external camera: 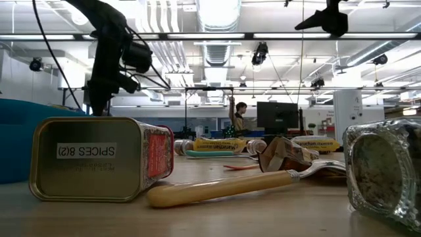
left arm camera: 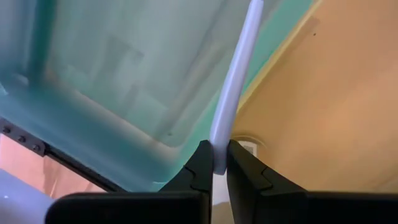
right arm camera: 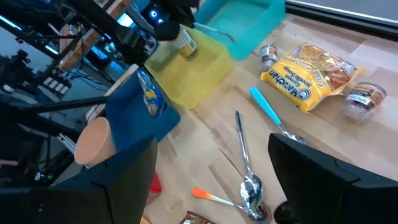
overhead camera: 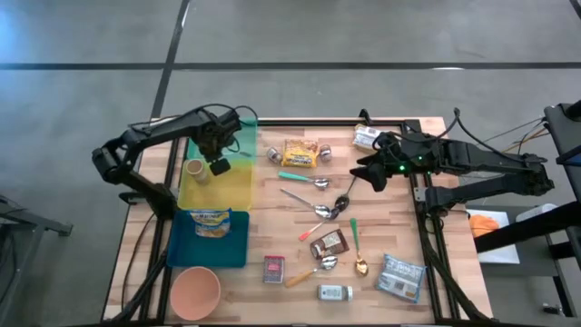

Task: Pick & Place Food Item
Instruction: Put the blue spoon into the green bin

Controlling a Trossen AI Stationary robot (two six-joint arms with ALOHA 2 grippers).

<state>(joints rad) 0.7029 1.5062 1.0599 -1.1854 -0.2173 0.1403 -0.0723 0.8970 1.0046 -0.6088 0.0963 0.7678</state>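
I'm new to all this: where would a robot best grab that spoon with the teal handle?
Probably by the teal handle, coming straight down from above. The spoon with the teal handle lies flat on the table, so only the top is open. The handle is straight, narrow and clear of neighbours on both sides; the bowl is rounded and would likely slip.

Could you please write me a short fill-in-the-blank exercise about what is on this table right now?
1. The left gripper is shut on a thin ____ handle.
2. The yellow noodle packet lies beside the ____ bin.
3. The right gripper hangs ____ over the spoons.
Missing words: white; green; open
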